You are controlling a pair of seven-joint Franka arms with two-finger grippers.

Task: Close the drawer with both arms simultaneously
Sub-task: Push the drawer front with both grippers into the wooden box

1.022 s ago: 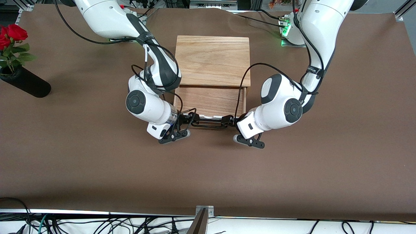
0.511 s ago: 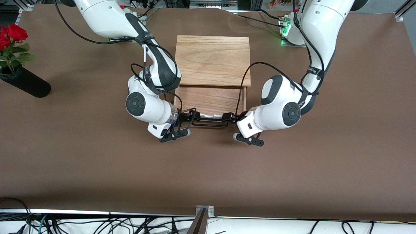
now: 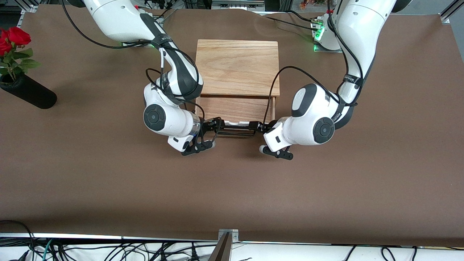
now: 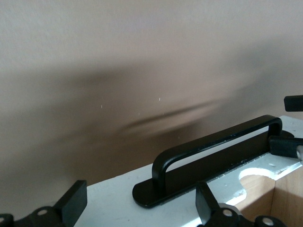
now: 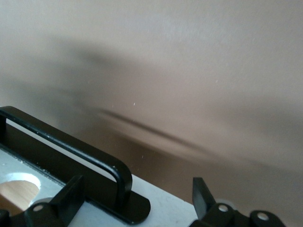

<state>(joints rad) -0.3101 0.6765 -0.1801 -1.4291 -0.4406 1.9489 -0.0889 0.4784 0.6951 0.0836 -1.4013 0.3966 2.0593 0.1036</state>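
Presently the shallow light-wood drawer with white front panel (image 3: 236, 110) stands partly open; left gripper (image 3: 259, 126) and right gripper (image 3: 214, 125), fingers spread wide, flank its black wire handle (image 4: 215, 156).

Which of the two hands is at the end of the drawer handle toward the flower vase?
The right hand, on the arm based at that end of the table; the left hand is at the handle's end away from the vase.

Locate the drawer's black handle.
The handle is on the drawer's white front panel, on the side nearest the front camera, between the right gripper and left gripper.
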